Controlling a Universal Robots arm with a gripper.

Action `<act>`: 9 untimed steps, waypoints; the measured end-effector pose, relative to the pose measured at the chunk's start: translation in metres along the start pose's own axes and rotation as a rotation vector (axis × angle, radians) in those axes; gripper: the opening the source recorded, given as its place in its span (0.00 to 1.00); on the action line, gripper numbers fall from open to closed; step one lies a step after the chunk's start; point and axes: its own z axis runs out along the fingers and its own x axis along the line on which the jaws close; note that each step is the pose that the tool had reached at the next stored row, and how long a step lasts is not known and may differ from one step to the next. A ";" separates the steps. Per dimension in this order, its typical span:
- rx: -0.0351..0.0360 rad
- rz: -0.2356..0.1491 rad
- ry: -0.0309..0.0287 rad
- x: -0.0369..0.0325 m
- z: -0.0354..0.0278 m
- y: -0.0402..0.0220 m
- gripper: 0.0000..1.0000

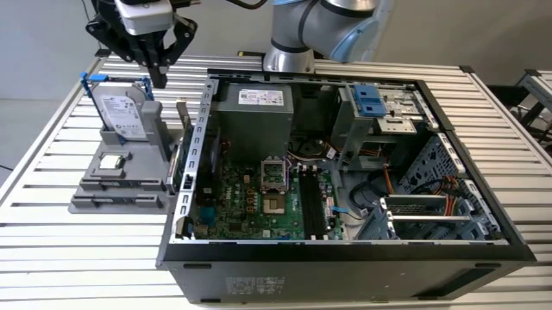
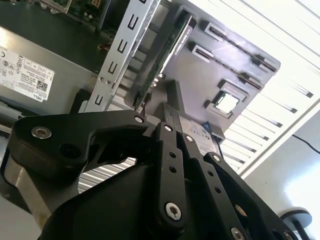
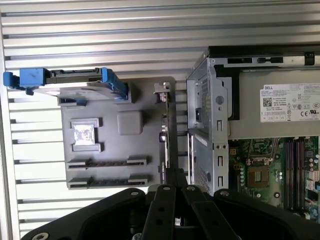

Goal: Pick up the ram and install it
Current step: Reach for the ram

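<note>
In the exterior view, the black claw hangs at 11 o'clock. Its 2 fingers are pressed together on nothing, tips down over the grey plastic holder on the slatted metal table. The ram, two thin dark sticks, stands on edge in the two long slots at the holder's 6 o'clock end, just beside the open computer case. Its long axis runs 9 to 3 o'clock, and it is partly hidden.

In the second wrist view, the ram is two thin dark strips in the holder's long slots.

In the first wrist view, the ram is two thin dark lines, clear of the claw.
</note>
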 end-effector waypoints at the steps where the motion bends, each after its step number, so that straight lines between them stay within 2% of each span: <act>1: 0.0000 0.000 0.0000 0.0019 0.0000 -0.0001 0.00; 9: 0.0000 -0.001 0.0001 0.0182 -0.0004 -0.0011 0.00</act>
